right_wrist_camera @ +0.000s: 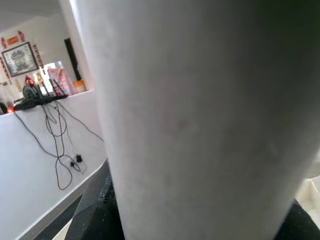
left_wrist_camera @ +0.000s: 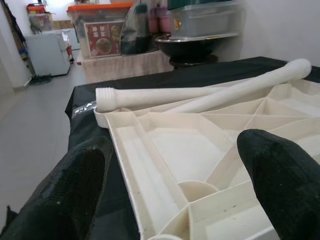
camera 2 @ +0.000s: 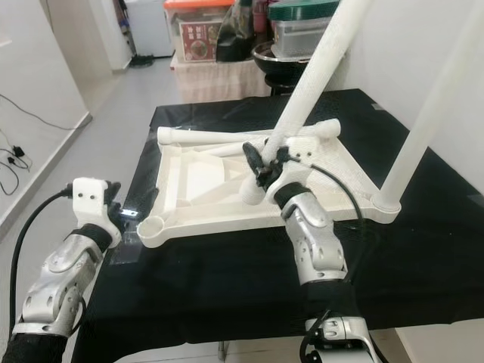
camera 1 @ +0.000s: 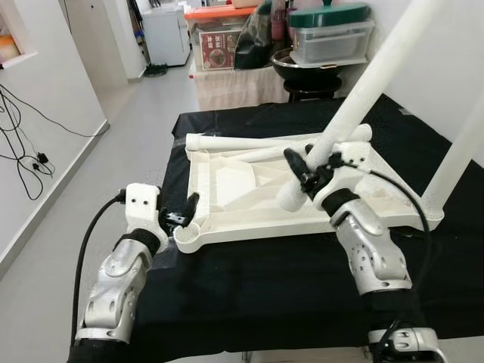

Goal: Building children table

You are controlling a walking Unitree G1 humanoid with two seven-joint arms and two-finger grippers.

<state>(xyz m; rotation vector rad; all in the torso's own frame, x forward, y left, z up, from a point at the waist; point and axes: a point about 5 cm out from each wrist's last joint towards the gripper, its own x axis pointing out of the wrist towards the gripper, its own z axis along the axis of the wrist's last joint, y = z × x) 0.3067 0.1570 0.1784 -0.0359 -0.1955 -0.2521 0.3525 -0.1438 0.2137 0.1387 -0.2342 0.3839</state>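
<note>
A cream-white plastic tabletop (camera 1: 227,208) lies upside down on the black table (camera 1: 265,287). My right gripper (camera 1: 311,171) is shut on a white table leg (camera 1: 355,98) that leans steeply up to the right, with its lower end over the tabletop's middle. In the right wrist view this held leg (right_wrist_camera: 200,125) is pressed close against a black finger (right_wrist_camera: 95,210). Another white leg (camera 1: 457,151) stands upright in the near right corner. Two loose legs (left_wrist_camera: 190,92) lie along the tabletop's far edge. My left gripper (left_wrist_camera: 175,165) is open and empty above the near left corner socket (camera 1: 187,238).
Beyond the table stand storage boxes (camera 1: 219,34), a clear lidded tub (camera 1: 329,34) and a black bowl (camera 1: 302,66). Cables (camera 1: 23,151) hang on the left wall. Grey floor (camera 1: 128,144) runs along the table's left side, and a white wall is at the right.
</note>
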